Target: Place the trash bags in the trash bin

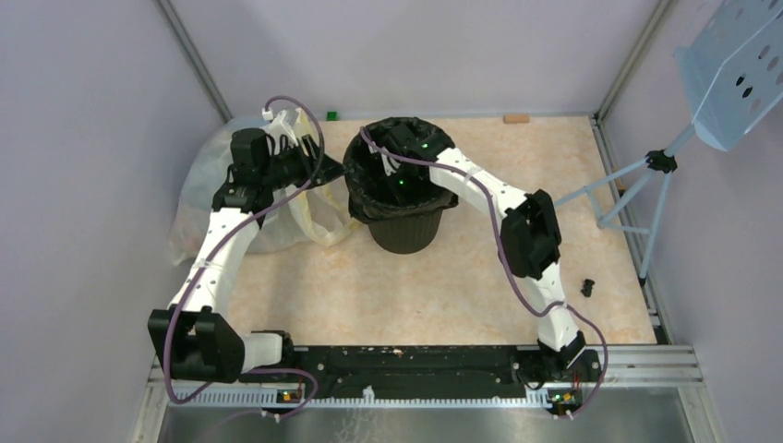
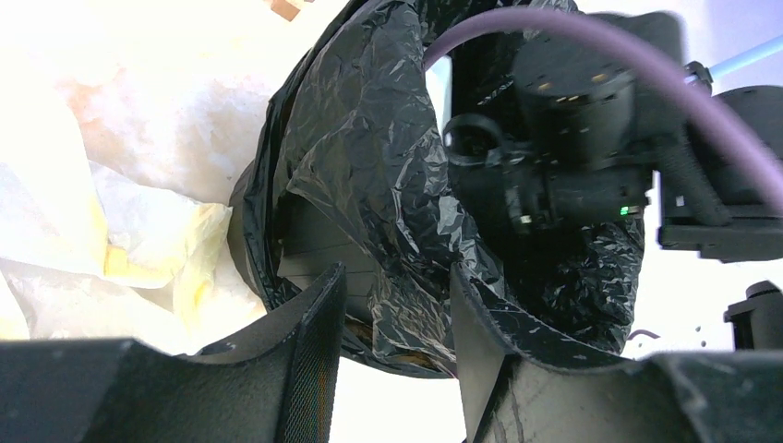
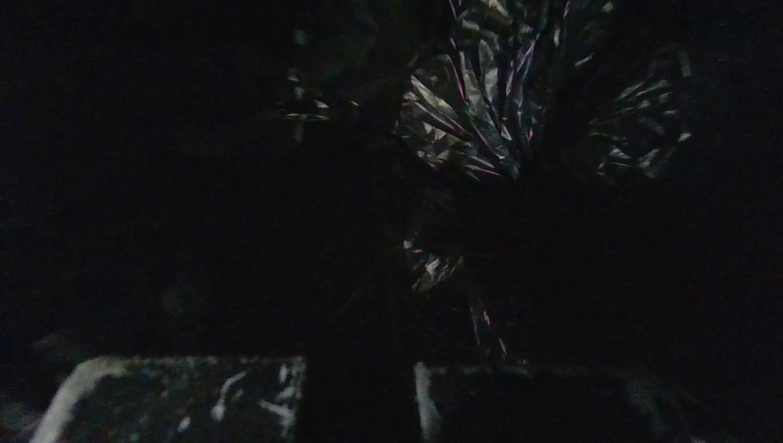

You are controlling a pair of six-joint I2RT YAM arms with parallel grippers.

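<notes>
Crinkly black trash bag [image 1: 366, 194] lining upright black trash bin [image 1: 404, 235], edges draped over rim.

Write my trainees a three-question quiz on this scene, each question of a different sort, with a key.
1. True or false: the right pincer is reaching down inside the trash bin.
2. Multiple choice: where is the black trash bag? A) lying flat beside the bin; B) draped over the bin's rim and down inside; C) bundled under the bin.
3. Fill in: in the top view, the pale-yellow bag lies on the bin's ____ side.

Key: 1 true; 2 B; 3 left.
</notes>
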